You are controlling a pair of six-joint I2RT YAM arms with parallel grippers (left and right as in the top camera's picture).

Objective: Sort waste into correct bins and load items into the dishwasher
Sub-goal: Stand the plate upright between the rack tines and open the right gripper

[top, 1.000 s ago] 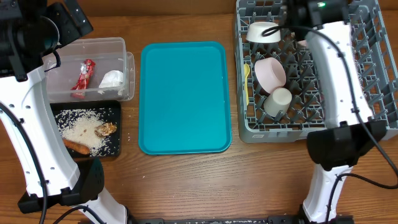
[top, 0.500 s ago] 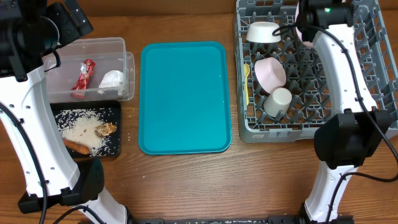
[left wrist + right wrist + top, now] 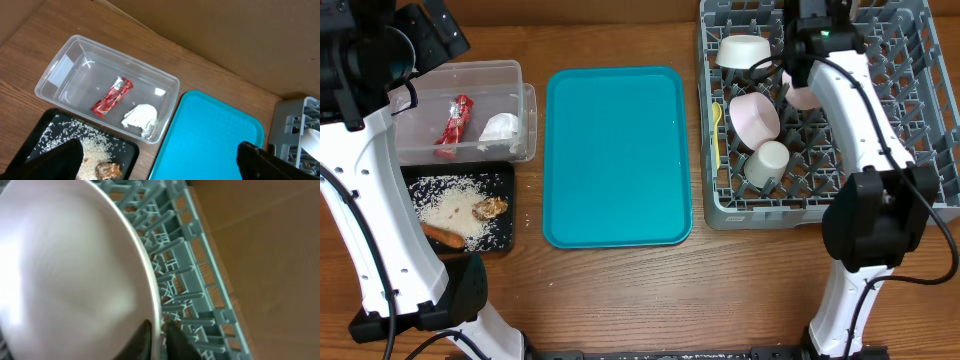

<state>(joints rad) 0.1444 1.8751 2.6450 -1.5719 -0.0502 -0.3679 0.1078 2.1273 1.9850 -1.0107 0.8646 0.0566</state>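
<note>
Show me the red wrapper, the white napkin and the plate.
red wrapper (image 3: pixel 112 96): left wrist view, middle of the wrapper.
white napkin (image 3: pixel 140 118): left wrist view, centre of the crumple.
plate (image 3: pixel 65 280): right wrist view, its broad white surface.

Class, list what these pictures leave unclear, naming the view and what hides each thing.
1. Plate: blurred and cut by the left edge in the right wrist view; overhead, mostly under the right arm, so its slot in the rack is unclear.
2. Black tray: left wrist view, cut by the bottom edge and a dark finger; no carrot shows.
3. Spoon: overhead, a thin sliver, too small for detail.
</note>
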